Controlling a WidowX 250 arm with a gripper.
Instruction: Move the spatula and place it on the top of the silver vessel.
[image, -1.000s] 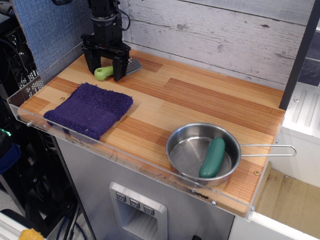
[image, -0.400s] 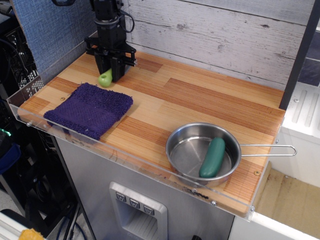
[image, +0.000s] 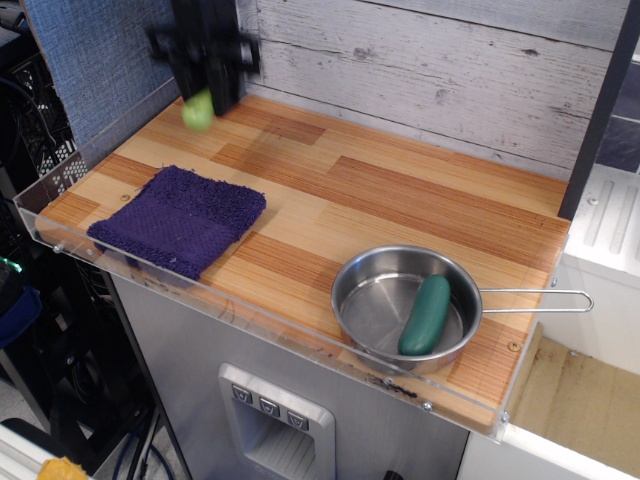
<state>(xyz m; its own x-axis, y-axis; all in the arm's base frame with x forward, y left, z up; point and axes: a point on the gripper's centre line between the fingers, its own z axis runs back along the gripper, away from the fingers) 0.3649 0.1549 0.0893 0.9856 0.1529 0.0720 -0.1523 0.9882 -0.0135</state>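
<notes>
A purple towel (image: 178, 219) lies at the near left of the wooden counter (image: 400, 200), and a dark green vegetable piece (image: 427, 314) sits inside the silver vessel (image: 372, 310) at the near right, taking up part of its bowl. Up at the back left, the gripper (image: 208, 92) is clamped on the spatula (image: 198, 110), only its lime-green handle tip showing. Since a moment ago it has lifted clear of the counter, blurred in motion.

No readable text, labels, brands or numbers anywhere. Only small unlettered marks on three grey buttons (image: 270, 405) set in the panel below the counter (image: 400, 200).
</notes>
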